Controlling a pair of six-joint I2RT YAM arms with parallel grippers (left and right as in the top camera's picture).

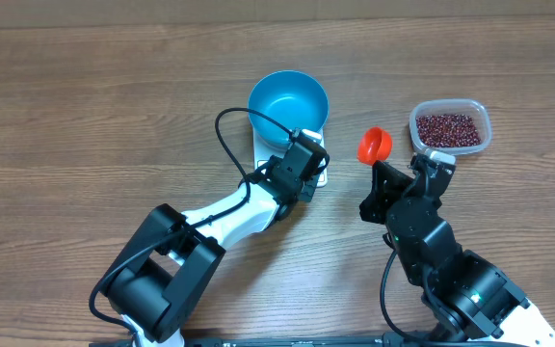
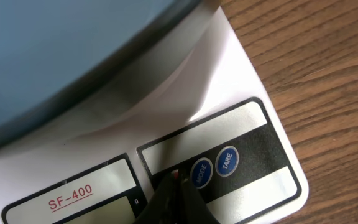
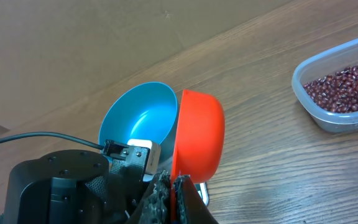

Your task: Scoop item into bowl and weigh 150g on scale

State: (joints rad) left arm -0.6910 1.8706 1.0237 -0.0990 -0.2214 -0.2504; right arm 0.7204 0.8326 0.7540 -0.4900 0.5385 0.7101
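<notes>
Early stage; finds the bowl (image 1: 288,96) already seated on the scale (image 1: 265,149), bare inside; finds the beans (image 1: 446,128) all in the clear tub (image 1: 486,130) at three o'clock of it; shows the left gripper (image 2: 178,180) pinched together, tip down beside the MODE button (image 2: 201,172), probably waking or zeroing; shows the right gripper (image 3: 174,186) clamped on the orange scoop (image 3: 197,140), seemingly empty, at four o'clock; leaves scooping, pouring and trimming to weight.

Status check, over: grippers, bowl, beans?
Left gripper shut, tip at the scale buttons. Right gripper shut on orange scoop. Blue bowl on scale, empty; beans in clear tub. Nothing between scoop and tub.
</notes>
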